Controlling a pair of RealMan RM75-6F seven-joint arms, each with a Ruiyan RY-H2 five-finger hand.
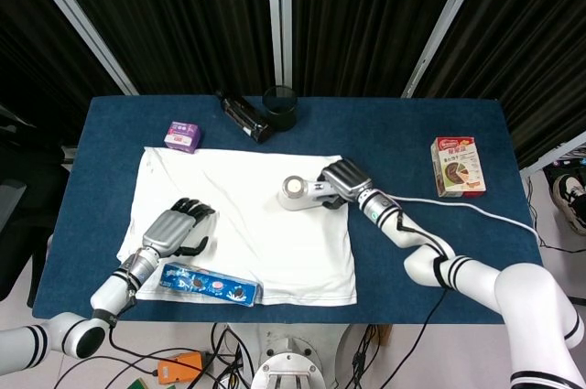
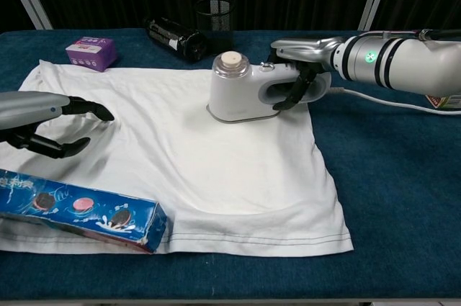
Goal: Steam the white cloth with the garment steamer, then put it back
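Observation:
The white cloth [image 1: 243, 224] [image 2: 180, 155] lies spread flat on the blue table. My right hand [image 1: 343, 178] [image 2: 299, 72] grips the handle of the white garment steamer [image 1: 300, 192] [image 2: 241, 93], which stands on the cloth near its far right corner. The steamer's cord [image 1: 458, 206] trails off to the right. My left hand [image 1: 179, 229] [image 2: 50, 126] rests on the cloth's left part with its fingers apart, holding nothing.
A blue cookie box [image 1: 209, 285] [image 2: 79, 209] lies on the cloth's near left edge. At the back stand a purple box [image 1: 183, 135], a black mesh cup [image 1: 279, 107] and a toppled dark bottle [image 1: 244, 116]. A red-and-white carton [image 1: 458, 167] sits far right.

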